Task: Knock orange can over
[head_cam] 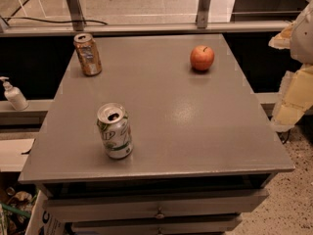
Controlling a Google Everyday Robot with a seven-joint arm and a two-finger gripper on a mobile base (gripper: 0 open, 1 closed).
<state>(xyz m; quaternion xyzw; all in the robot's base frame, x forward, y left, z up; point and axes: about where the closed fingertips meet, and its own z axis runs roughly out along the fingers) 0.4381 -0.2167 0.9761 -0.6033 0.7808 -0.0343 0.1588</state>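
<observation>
Bottle [13, 95]: pump bottle on a ledge beyond the left edge of the tabletop [195, 131]; it looks out of play.
Orange can [88, 54]: upright near the back-left corner, top up, nothing touching it. It stands free, so a sideways push high on its wall should tip it.
Green can [115, 131]: upright near the front-left corner, well apart from the orange can; probably a decoy to avoid.
Apple [202, 58]: toward the back-right corner, close to a straight reach from the right.
Gripper [293, 89]: pale shape off the right edge, well apart from the orange can. I cannot tell whether it is spread or closed. The reach looks not yet begun.
</observation>
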